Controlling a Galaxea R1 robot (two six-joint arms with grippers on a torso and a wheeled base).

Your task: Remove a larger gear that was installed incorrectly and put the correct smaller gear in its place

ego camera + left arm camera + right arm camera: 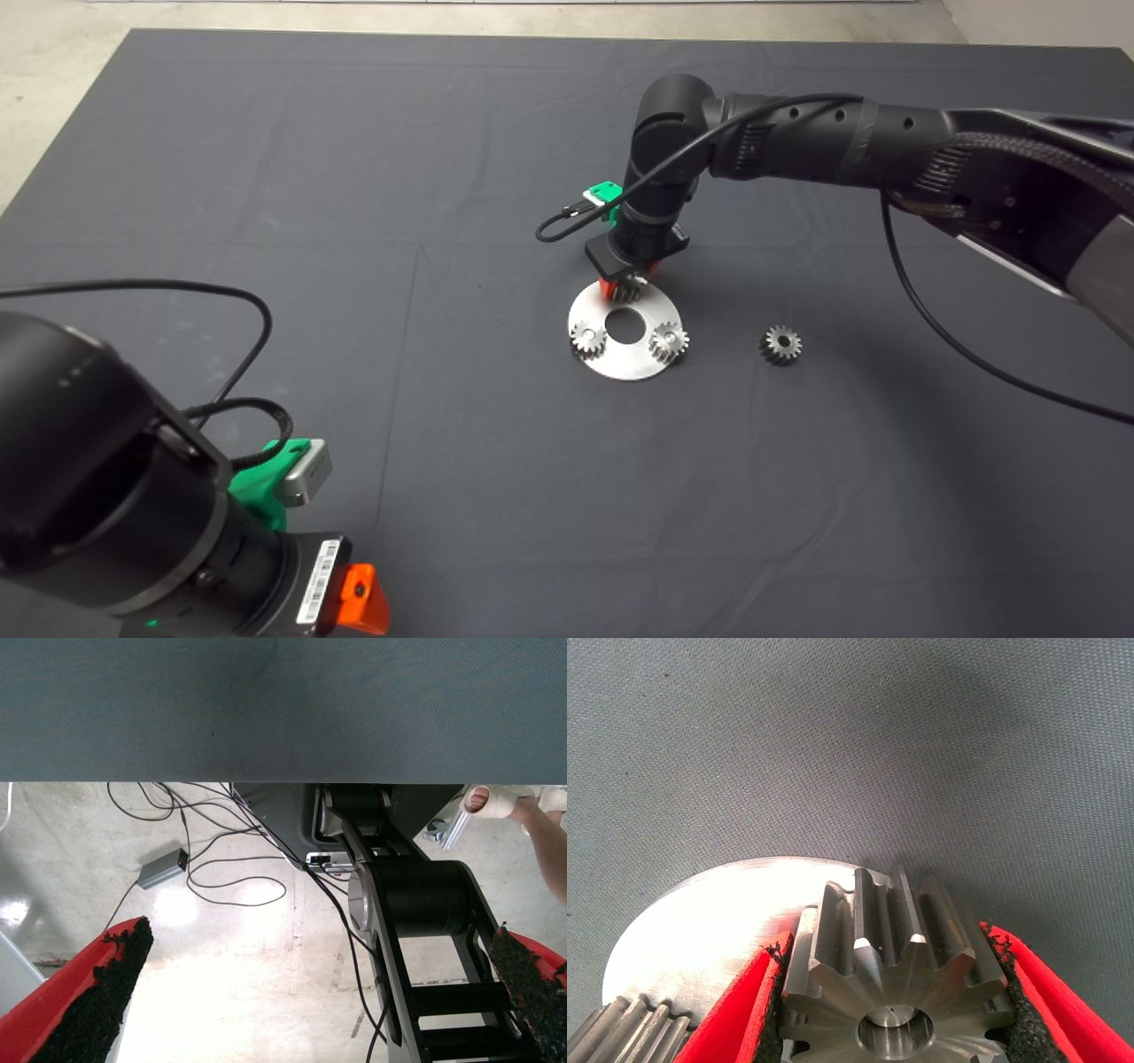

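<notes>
The dark mat point(354, 221) carries a round steel plate point(640, 366) with a centre hole, and the right arm reaches in over the plate's far edge. Its right gripper point(625, 285) points straight down, so the finger axis and the gear's bore axis run the same way, both upright.

In the right wrist view, the larger gear point(890, 983) sits directly between the two red fingers point(731, 1023), its coarse splayed teeth pressed by the black pads on both sides. The fingers are pinching it across its width, with the bore centred between them. Whether it is seated on its post or lifted just clear of the plate, I cannot tell; judging by the grip, the coming move is a straight pull upward along that axis, as any tilt could bind it.

Two fine-toothed gears point(588, 338) are mounted on the plate, on the near side of the fingers. The smaller gear point(780, 344) lies loose on the mat well apart from the fingers, beyond the plate on the right arm's side, so this arm is much the nearer to it.

The left gripper point(319, 992) waits at the mat's near left corner, fingers spread wide with nothing between them.
</notes>
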